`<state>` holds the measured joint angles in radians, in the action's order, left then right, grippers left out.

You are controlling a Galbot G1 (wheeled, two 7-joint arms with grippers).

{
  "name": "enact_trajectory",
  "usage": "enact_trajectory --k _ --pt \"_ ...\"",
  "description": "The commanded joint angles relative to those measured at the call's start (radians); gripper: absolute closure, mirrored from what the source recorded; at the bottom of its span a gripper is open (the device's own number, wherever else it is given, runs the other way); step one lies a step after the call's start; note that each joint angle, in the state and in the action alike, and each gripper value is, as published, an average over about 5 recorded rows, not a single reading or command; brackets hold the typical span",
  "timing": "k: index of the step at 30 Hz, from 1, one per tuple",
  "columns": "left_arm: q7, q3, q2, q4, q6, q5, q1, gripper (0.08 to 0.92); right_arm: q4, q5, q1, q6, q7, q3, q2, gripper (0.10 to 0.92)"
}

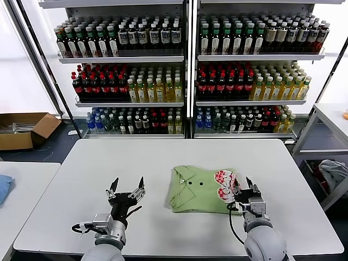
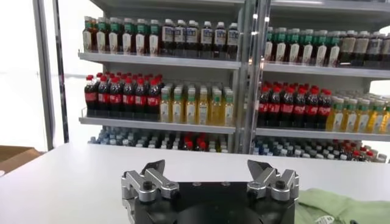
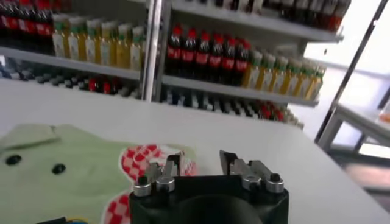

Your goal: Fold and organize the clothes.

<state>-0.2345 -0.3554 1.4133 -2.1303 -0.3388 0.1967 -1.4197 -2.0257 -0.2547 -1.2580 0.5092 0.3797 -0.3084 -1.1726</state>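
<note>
Behind folded polo point(image 1: 198, 189), bottle shelves point(image 1: 187, 70)

The desk point(image 1: 163, 163) is a white rectangular surface with rounded corners, standing in front of bottle shelving. One item lies directly on it: a folded light green polo shirt point(image 1: 198, 189), positioned right of centre toward the near edge. The shirt lies flat, collar toward the left, dark buttons showing on the placket. Its red-and-white printed patch point(image 1: 224, 185) faces up at the right end of the fold. The remaining desk surface around the shirt is plain white.
</note>
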Motion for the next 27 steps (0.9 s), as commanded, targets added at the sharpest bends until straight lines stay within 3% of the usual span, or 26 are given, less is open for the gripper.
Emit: enact_trajectory --k 1,9,12,27 --pt "0.001 0.002 0.004 -0.004 -0.001 -0.001 -0.007 0.177 0.024 0.139 0.056 -0.096 -0.025 0.128 -0.128 0.480" --pt "0.000 -0.006 0.003 -0.007 -0.001 0.000 -0.019 0.177 0.167 -0.029 0.131 -0.008 0.076 0.184 -0.229 0.254" --pt "0.001 -0.006 0.002 -0.006 -0.002 0.000 -0.020 0.177 0.185 -0.075 0.145 0.020 0.098 0.185 -0.237 0.212" --pt "0.001 0.005 0.005 0.006 -0.001 -0.001 -0.025 0.177 0.278 -0.169 0.185 0.042 0.134 0.157 -0.279 0.203"
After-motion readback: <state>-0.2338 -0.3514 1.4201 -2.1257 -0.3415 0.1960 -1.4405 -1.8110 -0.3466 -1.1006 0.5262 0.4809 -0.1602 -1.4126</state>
